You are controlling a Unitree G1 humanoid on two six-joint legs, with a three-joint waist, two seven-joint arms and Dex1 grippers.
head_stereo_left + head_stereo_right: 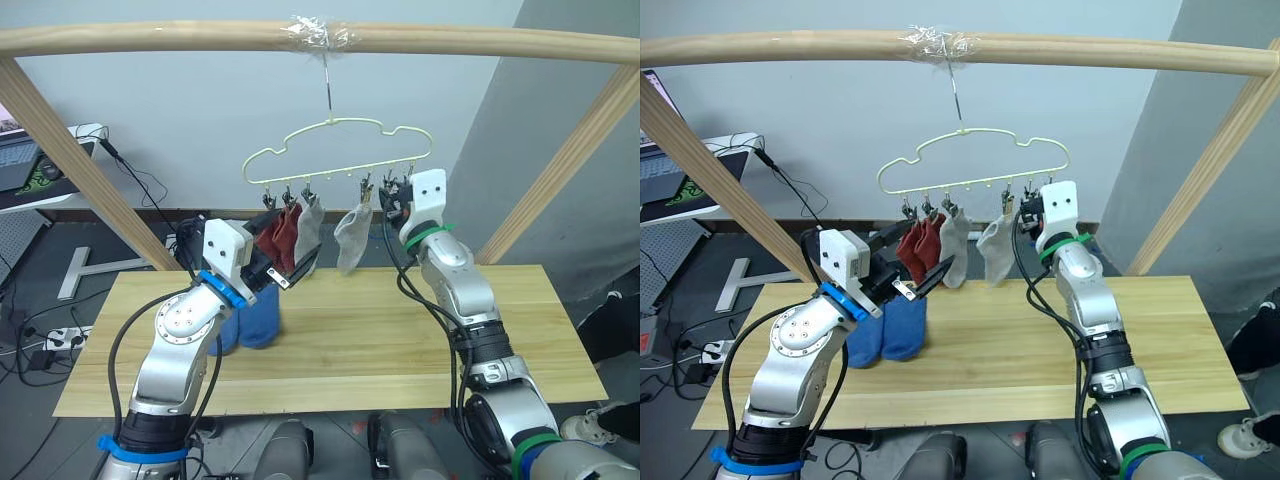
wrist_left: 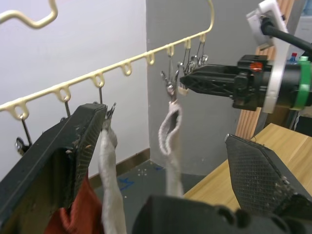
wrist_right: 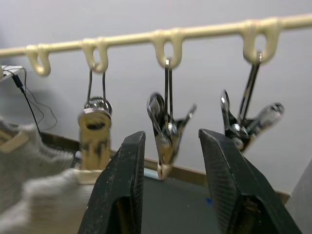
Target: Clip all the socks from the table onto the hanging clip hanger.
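The table (image 1: 380,340) is a long top of light yellowish wood planks, and two blue socks (image 1: 887,328) stand bunched together near its left end, just below the left gripper (image 1: 920,275). Above the table a thick wooden pole frame (image 1: 150,38) crosses the scene, with slanted poles running down on either side, and the pale yellow-green clip hanger (image 1: 340,150) hangs by its metal hook from a taped spot on the top pole. Along the hanger's bottom bar, two rust red socks (image 1: 278,238) hang from the leftmost clips, a light grey sock (image 1: 309,232) hangs just beside them, and a second light grey sock (image 1: 352,240) hangs further right. The left gripper is raised just in front of the red socks with its fingers spread wide and nothing between them. The right gripper (image 3: 168,165) is lifted to the right end of the bar, its two fingers parted on either side of an empty metal clip (image 3: 165,134) without touching it. Behind the frame is a pale grey wall, with a darker grey panel to the right. At the left, a desk carries a laptop (image 1: 18,160) and cables trail to the dark floor.
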